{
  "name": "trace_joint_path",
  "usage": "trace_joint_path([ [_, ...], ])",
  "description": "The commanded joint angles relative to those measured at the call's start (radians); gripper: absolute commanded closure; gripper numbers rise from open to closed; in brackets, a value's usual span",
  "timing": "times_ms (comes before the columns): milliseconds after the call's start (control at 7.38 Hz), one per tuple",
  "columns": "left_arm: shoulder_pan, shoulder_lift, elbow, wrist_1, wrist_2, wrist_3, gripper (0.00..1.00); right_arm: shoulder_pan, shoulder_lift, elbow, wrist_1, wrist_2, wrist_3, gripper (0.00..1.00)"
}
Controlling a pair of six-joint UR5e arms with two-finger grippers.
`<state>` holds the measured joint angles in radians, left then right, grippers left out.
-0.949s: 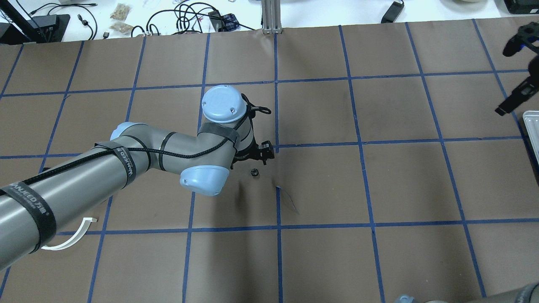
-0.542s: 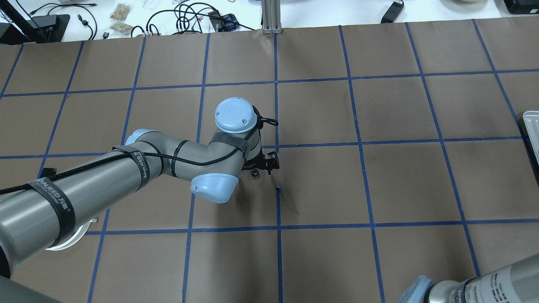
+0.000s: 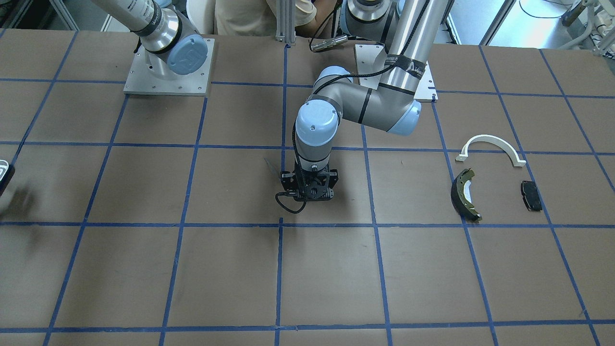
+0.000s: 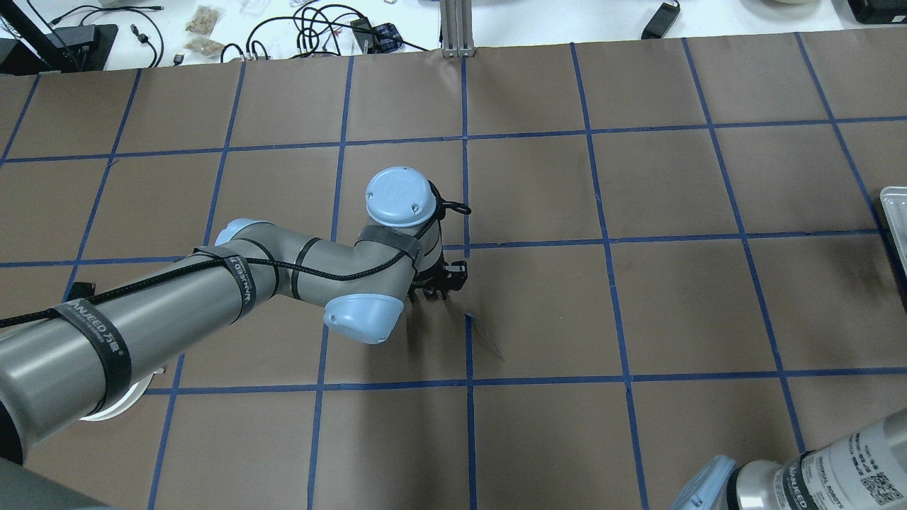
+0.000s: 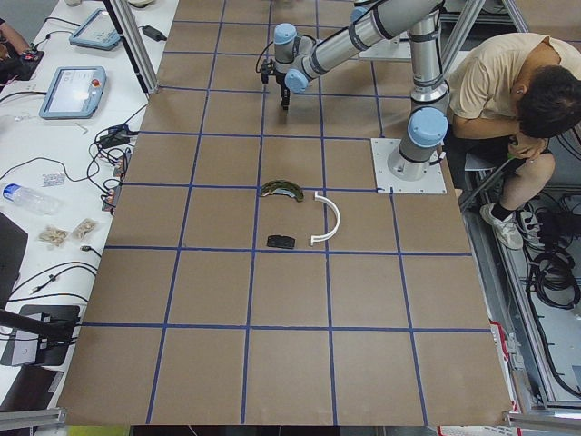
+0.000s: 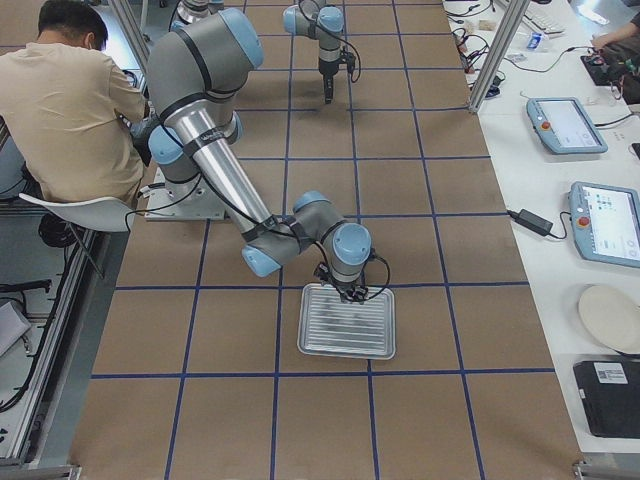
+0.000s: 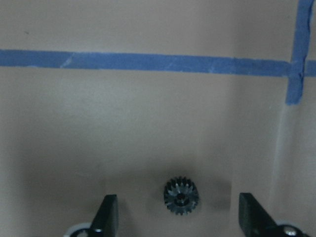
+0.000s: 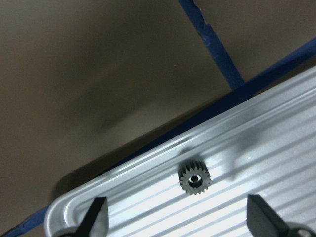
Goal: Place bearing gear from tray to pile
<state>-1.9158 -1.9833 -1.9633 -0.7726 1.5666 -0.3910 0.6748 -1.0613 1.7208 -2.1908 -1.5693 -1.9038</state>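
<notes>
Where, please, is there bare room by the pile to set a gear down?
The paper between the shoe and the pad, facing the open side of the arch, is bare; so are the squares beyond them on the operators' side. Tightest is the gap between the arch's end and the shoe.

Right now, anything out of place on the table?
Yes: a small gear lies loose mid-table, framed by the open left gripper, neither in the tray nor by the pile. The paper cover just beside it looks slit or torn.
</notes>
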Motion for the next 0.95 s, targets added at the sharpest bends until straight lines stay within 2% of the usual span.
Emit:
trace_joint_path([
  [0, 0.007, 0.007, 0.01, 0.009, 0.001, 0.03, 1.0, 0.0, 0.017, 0.005, -0.023, 0.055, 0.018, 0.02],
  [271, 0.053, 0.038, 0.035, 0.013, 0.003, 0.064, 1.0, 0.0, 0.021, 0.003, -0.026, 0.055, 0.023, 0.03],
  [407, 0.123, 0.056, 0.065, -0.005, -0.003, 0.089, 1.0, -0.001, 0.021, 0.003, -0.032, 0.055, 0.02, 0.04],
  [678, 0.252, 0.119, 0.072, -0.129, -0.006, 0.226, 1.0, -0.001, 0.02, -0.001, -0.033, 0.054, 0.022, 0.13],
  [814, 0.355, 0.154, 0.075, -0.202, -0.007, 0.301, 1.0, 0.0, 0.021, 0.0, -0.032, 0.055, 0.026, 0.2],
])
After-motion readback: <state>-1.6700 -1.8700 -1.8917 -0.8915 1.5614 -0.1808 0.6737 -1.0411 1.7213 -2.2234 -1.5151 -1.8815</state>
